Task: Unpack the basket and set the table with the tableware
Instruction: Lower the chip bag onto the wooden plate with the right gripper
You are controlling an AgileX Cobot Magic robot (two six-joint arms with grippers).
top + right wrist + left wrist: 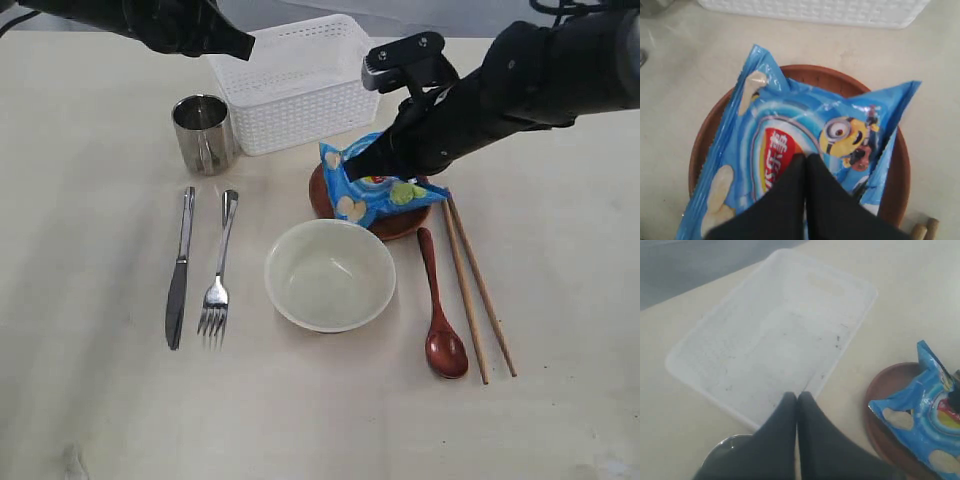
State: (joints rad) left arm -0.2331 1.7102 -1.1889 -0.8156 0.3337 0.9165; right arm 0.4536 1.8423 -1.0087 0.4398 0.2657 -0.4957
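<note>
The white basket [290, 130] [775, 340] stands empty at the back of the table [90, 400]. Laid out in front are the steel cup [203, 133], knife [180, 270], fork [220, 265], cream bowl [330, 275], wooden spoon [438, 310] and chopsticks [475, 290]. A blue snack bag [375, 190] [790, 115] lies tilted on the brown plate [318, 197] [895, 170]. My right gripper [365, 165] [806, 157] is shut on the bag's upper side. High between the cup and the basket, my left gripper [245, 47] [797, 396] is shut and holds nothing.
The right arm reaches in from the right edge, over the plate. The basket's near wall [840, 10] is close behind the plate. The chopstick ends [922, 231] lie just beside the plate's rim.
</note>
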